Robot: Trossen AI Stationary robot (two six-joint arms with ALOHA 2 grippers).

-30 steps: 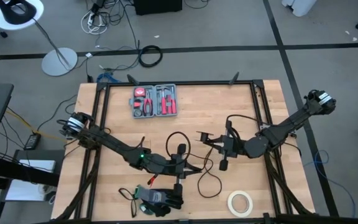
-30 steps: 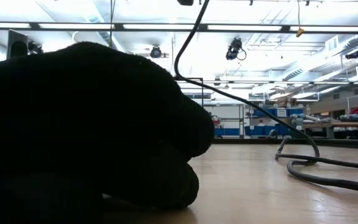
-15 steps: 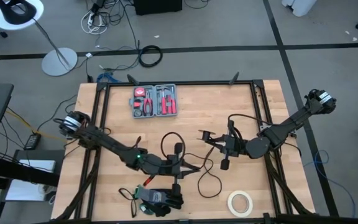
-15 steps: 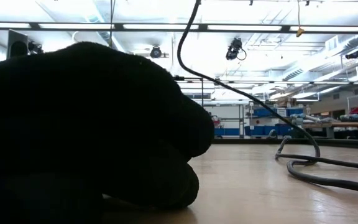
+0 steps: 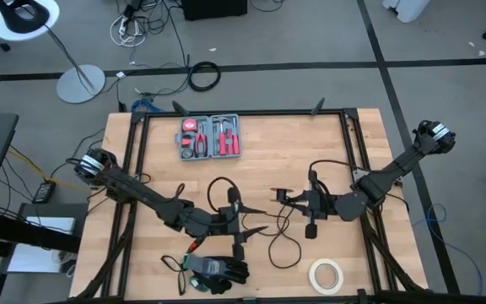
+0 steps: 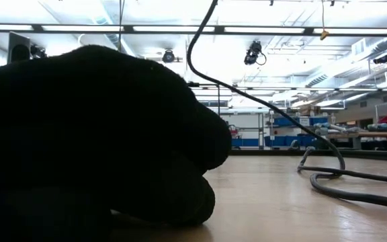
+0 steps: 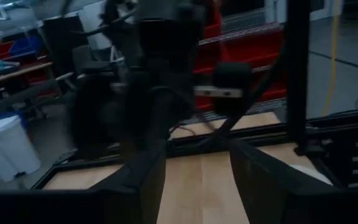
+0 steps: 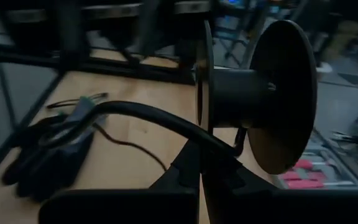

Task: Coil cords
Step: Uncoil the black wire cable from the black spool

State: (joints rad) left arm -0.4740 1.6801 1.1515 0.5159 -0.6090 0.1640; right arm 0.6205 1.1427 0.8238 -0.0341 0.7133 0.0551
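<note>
Near the front-centre of the light wooden table, left gripper sits high over the boards, its fingers spread wide in a V, nothing between them; left wrist view shows both dark fingers apart over bare wood. Thin black flexible cord lies in loose loops beside and behind that gripper, and runs on past it to a further loop toward the front edge. Right gripper is just right of centre, fingers pinched together on a black round two-disc spool; right wrist view shows the cord looping past its closed fingers and the spool. Black gloves lie at the front edge, filling the left part of the low view. Grey open tool case sits at the back, white tape roll front right.
</note>
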